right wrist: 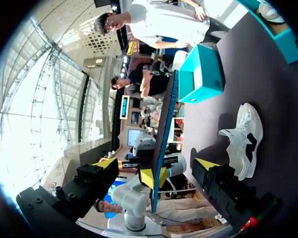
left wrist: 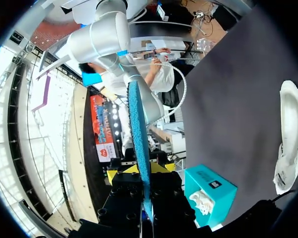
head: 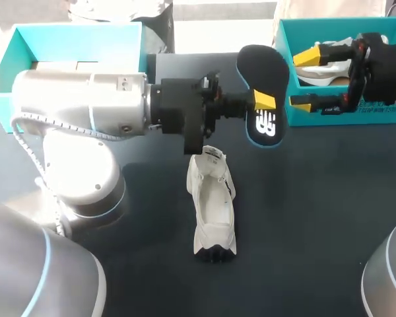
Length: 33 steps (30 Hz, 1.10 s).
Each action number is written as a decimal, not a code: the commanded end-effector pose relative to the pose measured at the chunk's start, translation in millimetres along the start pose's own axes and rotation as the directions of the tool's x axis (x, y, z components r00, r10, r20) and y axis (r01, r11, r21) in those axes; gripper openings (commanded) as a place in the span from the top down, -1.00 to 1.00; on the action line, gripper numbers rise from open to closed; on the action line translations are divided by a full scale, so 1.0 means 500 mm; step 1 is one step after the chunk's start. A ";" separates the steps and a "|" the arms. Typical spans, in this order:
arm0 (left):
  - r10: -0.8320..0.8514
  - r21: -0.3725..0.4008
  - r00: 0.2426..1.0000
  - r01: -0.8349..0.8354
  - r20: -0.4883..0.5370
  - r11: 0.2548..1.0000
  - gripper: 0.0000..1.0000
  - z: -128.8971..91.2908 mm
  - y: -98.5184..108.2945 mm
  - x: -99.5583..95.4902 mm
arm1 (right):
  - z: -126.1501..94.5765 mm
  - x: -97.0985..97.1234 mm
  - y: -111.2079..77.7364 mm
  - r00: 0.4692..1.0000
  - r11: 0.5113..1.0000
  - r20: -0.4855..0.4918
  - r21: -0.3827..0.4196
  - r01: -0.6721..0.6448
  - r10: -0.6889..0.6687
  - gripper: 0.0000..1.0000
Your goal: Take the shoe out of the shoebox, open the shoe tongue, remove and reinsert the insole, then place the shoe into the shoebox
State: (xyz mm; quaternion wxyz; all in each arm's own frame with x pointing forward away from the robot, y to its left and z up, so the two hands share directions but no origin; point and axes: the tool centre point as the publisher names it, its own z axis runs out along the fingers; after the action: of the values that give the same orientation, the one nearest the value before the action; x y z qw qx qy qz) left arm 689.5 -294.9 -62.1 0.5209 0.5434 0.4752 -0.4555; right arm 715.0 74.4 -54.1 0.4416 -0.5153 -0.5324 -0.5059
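Nearest the robot, a white shoe lies lengthwise on the dark table, apart from both grippers and outside either box. Beyond it, at the table's far right, an open teal box holds a second white shoe, partly hidden by the right arm above it. At the far left stands another teal box. The left arm covers part of it, and inside it there is only something pale and flat, whether paper or card cannot be told. Between the two boxes, the left gripper holds the black insole up off the table. In the left wrist view the insole shows edge-on as a thin blue strip, and a yellow-tipped finger presses it from each side near its lower end. The right gripper hangs over the near left part of the right box, its fingers spread wide and gripping nothing. Its tips point toward the insole. From the right wrist view the insole stands ahead of that gripper, in line with the gap between the two fingers and touching neither.
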 end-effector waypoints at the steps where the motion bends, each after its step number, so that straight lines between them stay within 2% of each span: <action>1: 0.007 -0.001 1.000 -0.007 0.000 1.000 1.00 0.088 0.010 -0.008 | 0.020 -0.006 0.007 1.000 1.000 -0.010 -0.017 0.002 -0.002 -1.00; 6: 0.003 0.010 1.000 -0.003 0.016 1.000 1.00 0.106 -0.005 -0.008 | 0.030 -0.010 0.022 1.000 0.999 -0.016 -0.032 0.010 -0.010 -0.96; 8: 0.003 0.012 1.000 -0.003 0.014 1.000 1.00 0.107 -0.010 -0.006 | 0.027 -0.011 0.030 1.000 0.999 -0.011 -0.040 0.010 -0.011 -0.77; 11: 0.002 0.013 1.000 -0.002 0.012 1.000 1.00 0.104 -0.020 -0.004 | 0.020 -0.015 0.039 1.000 0.999 -0.007 -0.049 0.011 -0.012 -0.61; 12: 0.003 0.013 1.000 -0.003 0.011 1.000 1.00 0.102 -0.025 -0.003 | 0.017 -0.017 0.043 1.000 0.998 -0.007 -0.055 0.008 -0.009 -0.53; 13: 0.003 0.014 1.000 -0.004 0.010 1.000 1.00 0.101 -0.028 -0.002 | 0.015 -0.018 0.046 1.000 0.998 -0.008 -0.057 0.006 -0.007 -0.36; 14: 0.004 0.013 1.000 -0.004 0.008 1.000 1.00 0.101 -0.030 0.000 | 0.015 -0.019 0.047 1.000 0.998 0.001 -0.059 0.003 -0.003 -0.03; 15: 0.004 0.013 1.000 -0.004 0.006 1.000 1.00 0.100 -0.031 0.001 | 0.014 -0.019 0.049 1.000 0.998 0.004 -0.058 0.002 -0.002 0.06; 18: 0.000 0.002 1.000 0.000 0.005 1.000 1.00 0.098 -0.032 0.003 | 0.014 -0.020 0.050 1.000 0.999 0.007 -0.051 -0.001 0.002 0.13; 24: 0.005 -0.002 1.000 -0.005 0.008 1.000 1.00 0.091 -0.029 0.002 | 0.014 -0.026 0.043 1.000 0.999 0.005 -0.027 -0.017 0.017 0.11; 29: 0.008 0.005 1.000 -0.008 0.005 1.000 1.00 0.084 -0.028 0.004 | 0.012 -0.029 0.035 1.000 0.999 0.003 -0.023 -0.025 0.025 0.21; 30: 0.007 0.008 1.000 -0.007 0.005 1.000 1.00 0.083 -0.030 0.003 | 0.010 -0.030 0.034 1.000 0.999 0.003 -0.023 -0.026 0.026 0.29; 32: 0.010 0.014 1.000 -0.010 0.006 1.000 1.00 0.079 -0.033 0.001 | 0.007 -0.031 0.032 1.000 0.999 0.005 -0.022 -0.029 0.029 0.90; 33: 0.010 0.015 1.000 -0.010 0.007 1.000 1.00 0.078 -0.035 0.002 | 0.006 -0.031 0.032 1.000 0.999 0.006 -0.021 -0.030 0.030 1.00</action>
State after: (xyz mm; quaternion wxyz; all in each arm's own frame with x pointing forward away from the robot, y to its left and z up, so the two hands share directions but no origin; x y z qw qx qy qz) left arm 673.5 -338.8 -66.6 0.5210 0.5471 0.4691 -0.4574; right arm 732.5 76.6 -67.5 0.4418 -0.5290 -0.5199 -0.5047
